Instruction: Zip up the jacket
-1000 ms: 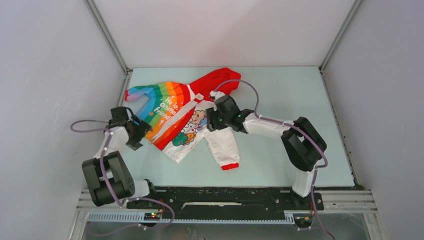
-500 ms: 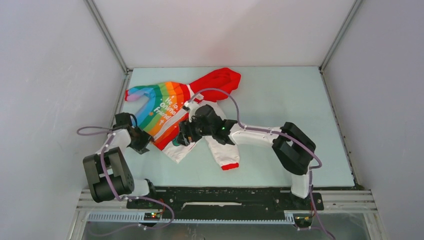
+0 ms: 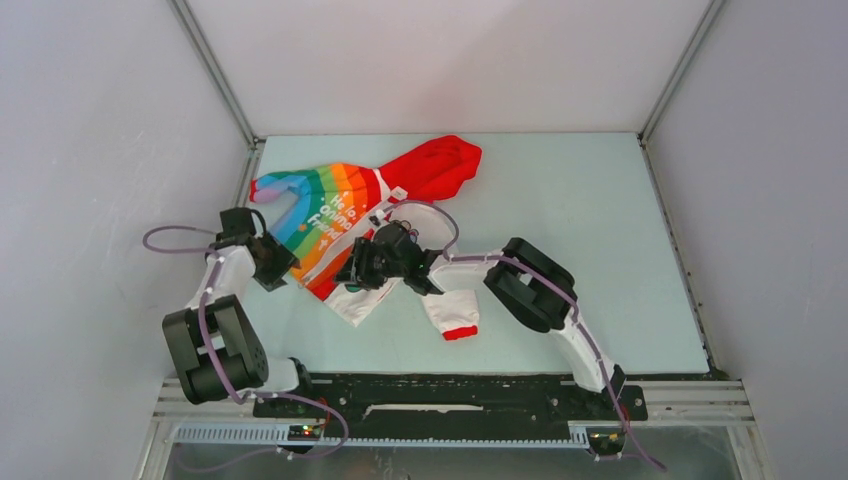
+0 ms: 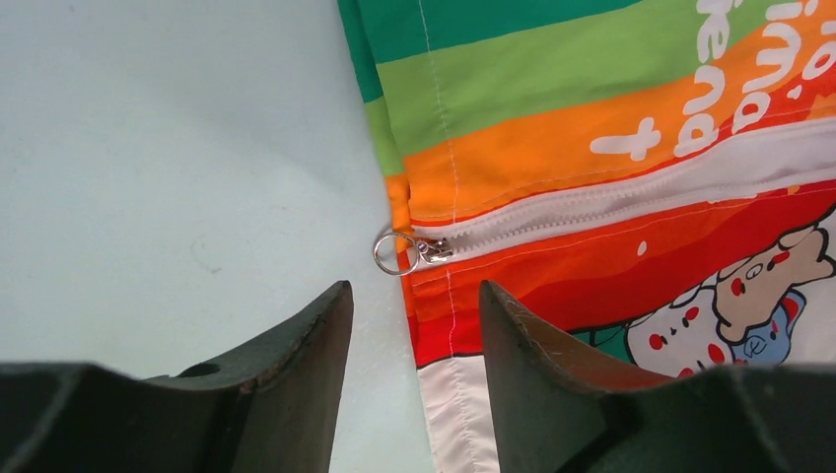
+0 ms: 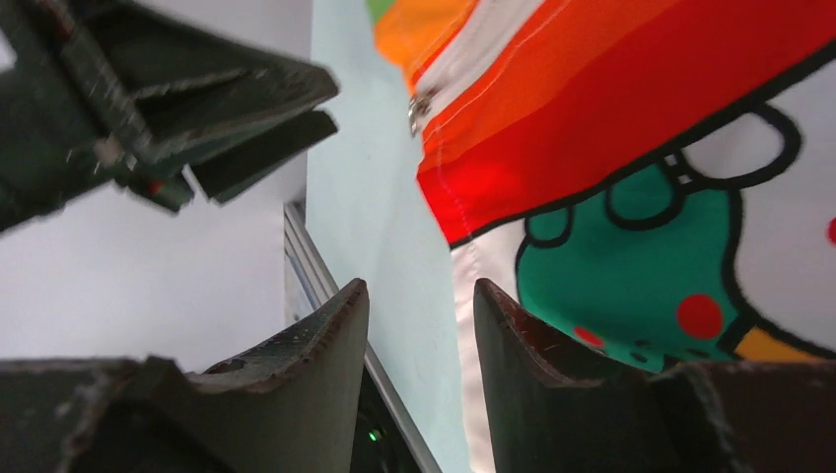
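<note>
The jacket [image 3: 325, 215] lies flat on the pale table, red hood [image 3: 432, 165] at the back, rainbow half on the left, white cartoon half under my right arm. In the left wrist view the zip slider with its ring pull [image 4: 399, 252] sits at the hem, the white zip band [image 4: 611, 202] running right from it. My left gripper [image 4: 414, 291] is open and empty, just short of the ring, fingers astride the hem edge. My right gripper [image 5: 419, 288] is open and empty, low over the hem by the green cartoon print [image 5: 641, 266]. The slider [image 5: 422, 103] shows ahead of it.
A white sleeve with a red cuff [image 3: 458, 330] trails toward the front. The enclosure's left wall and metal rail [image 3: 243, 190] stand close beside my left gripper [image 3: 283, 262]. My right gripper [image 3: 352, 272] faces it across the hem. The black base rail [image 3: 450, 395] is at the front.
My right gripper has moved left and forward from the cartoon print's right edge, down the jacket's front to the hem. My left gripper shifted slightly and stays beside the hem corner.
</note>
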Tool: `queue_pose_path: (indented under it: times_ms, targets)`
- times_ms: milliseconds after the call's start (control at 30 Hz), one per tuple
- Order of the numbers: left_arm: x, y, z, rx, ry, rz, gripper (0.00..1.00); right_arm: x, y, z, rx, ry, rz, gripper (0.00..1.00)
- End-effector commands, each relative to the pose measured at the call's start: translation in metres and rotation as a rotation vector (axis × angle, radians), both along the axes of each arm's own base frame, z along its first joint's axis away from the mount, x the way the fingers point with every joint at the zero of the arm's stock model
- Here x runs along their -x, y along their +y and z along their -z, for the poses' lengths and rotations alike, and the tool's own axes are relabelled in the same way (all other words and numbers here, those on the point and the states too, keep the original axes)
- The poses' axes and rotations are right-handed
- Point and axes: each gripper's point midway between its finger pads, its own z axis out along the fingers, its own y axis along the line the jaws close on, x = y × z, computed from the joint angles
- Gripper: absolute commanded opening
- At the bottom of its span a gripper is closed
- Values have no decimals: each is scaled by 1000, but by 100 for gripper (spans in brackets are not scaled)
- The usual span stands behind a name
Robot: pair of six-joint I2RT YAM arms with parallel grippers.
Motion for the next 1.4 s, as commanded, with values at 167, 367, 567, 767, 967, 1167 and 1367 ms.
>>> queue_pose_path:
  times_ms: [167,367,567,767,967,1167,1367]
  targets:
    - [-20,-7,-16,-28,-52,176,58,-25,24,-3,-3,182,253,49]
    - [-21,-17,-4,2,-30,207,57,-22,31,8,-12,208,238,49]
    - [-20,-20,1,36,-39,153,48,-21,34,20,16,226,248,47]
    - [-16,-14,17,36,58,134,51,-19,47,28,34,219,257,46]
    - [-19,-13,28,76,91,128,39,-21,47,34,45,207,261,45]
    - [-9,-24,37,138,102,117,32,-21,44,42,58,211,264,39]
    - [11,-48,46,244,98,95,24,-23,37,43,66,209,271,34]
